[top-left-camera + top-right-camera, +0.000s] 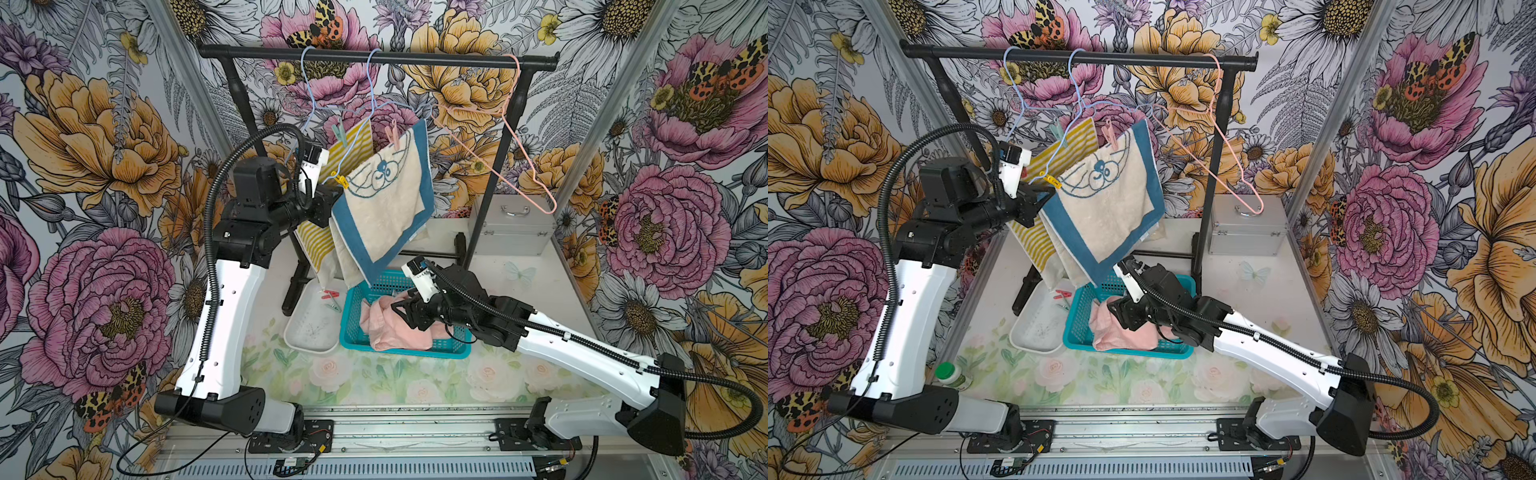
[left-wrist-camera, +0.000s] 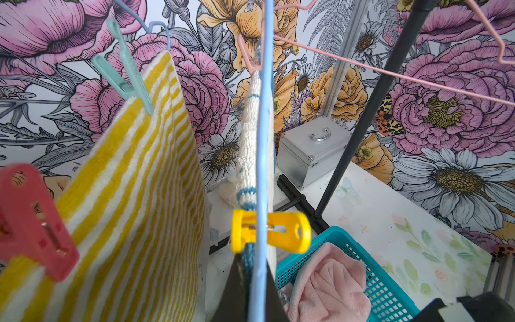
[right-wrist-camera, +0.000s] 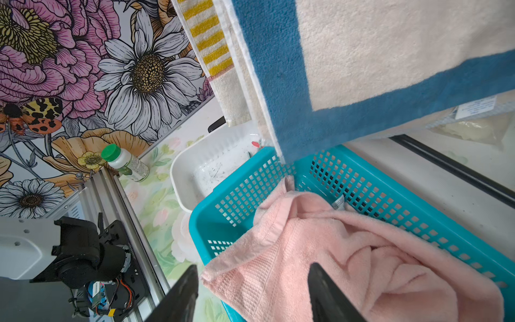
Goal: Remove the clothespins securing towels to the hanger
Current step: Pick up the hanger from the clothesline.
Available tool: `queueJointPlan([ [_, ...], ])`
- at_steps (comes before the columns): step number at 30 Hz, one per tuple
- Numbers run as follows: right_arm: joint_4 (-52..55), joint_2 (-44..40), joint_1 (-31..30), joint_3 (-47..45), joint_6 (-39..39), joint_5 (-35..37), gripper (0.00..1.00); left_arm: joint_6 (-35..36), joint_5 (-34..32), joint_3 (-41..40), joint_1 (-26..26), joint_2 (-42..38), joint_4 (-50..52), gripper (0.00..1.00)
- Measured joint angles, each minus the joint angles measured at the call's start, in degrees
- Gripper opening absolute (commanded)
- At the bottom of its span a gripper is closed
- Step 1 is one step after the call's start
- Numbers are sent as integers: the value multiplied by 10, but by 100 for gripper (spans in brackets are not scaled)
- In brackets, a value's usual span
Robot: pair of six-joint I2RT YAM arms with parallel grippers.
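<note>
One yellow clothespin (image 2: 289,232) — left end effector (image 2: 252,264) shut beside it; right end effector (image 3: 255,267) wide, empty.

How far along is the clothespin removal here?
Done: pink towel lies in the basket, two clothespins in the white tray. In hand: left gripper shut on the blue hanger beside the yellow clothespin. Left: that pin plus mint pin, red pin and pale pink pin, all clipped on.
</note>
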State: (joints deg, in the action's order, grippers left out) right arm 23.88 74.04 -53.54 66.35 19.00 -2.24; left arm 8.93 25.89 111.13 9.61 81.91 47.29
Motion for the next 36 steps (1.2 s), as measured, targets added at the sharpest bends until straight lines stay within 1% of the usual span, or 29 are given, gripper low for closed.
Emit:
queueJointPlan([
  [6, 0, -1, 4, 9, -3, 1, 63, 0, 0, 54, 1, 14, 10, 0],
  [13, 0, -18, 8, 25, -9, 9, 62, 0, 0, 72, 1, 14, 10, 0],
  [19, 3, -23, 18, 48, -19, 13, 62, 1, 3, 66, -3, 3, 19, 0],
  [24, 7, -32, 36, 61, -22, 13, 62, 3, 17, 36, -8, -38, 25, 0],
  [33, 7, -33, 55, 70, -21, 9, 62, 6, 50, 26, -9, -91, 27, 0],
  [36, 8, -35, 62, 70, -21, 8, 62, 10, 63, 4, -9, -106, 27, 0],
])
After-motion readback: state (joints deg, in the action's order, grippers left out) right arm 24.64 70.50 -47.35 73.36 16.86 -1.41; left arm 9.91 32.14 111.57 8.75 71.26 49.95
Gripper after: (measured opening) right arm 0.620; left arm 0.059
